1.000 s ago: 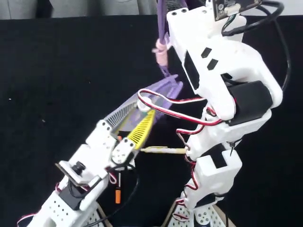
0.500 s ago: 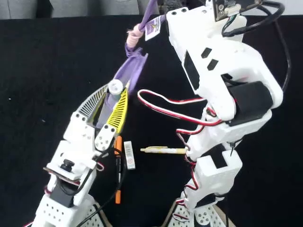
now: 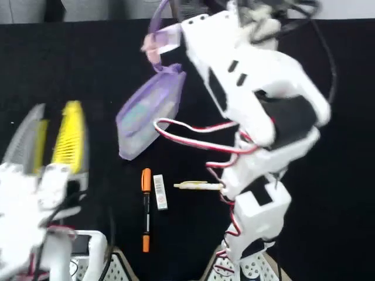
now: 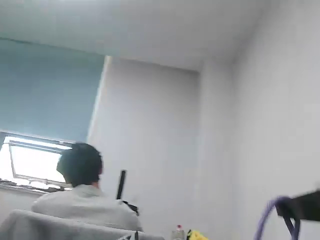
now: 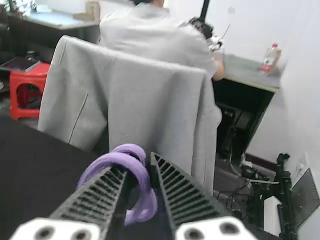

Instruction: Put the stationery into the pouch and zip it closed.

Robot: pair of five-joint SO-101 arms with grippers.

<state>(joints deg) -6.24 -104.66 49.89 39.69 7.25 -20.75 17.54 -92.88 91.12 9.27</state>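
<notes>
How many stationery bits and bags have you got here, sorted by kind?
Pens: 2, the orange pen and the pale yellow pen
Small white block, maybe an eraser: 1
Purple pouch, hanging above the table: 1
Total: 4

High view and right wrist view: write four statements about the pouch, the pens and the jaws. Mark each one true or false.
1. The purple pouch hangs from its strap, which the right arm's jaws clamp. True.
2. The orange pen is inside the pouch. False: it lies on the black table, outside the pouch.
3. The left arm's jaws hold the yellow pen. False: they stand open and empty at the table's near left, and the yellow pen lies on the table by the right arm's base.
4. A small white stick lies beside the orange pen. True.
</notes>
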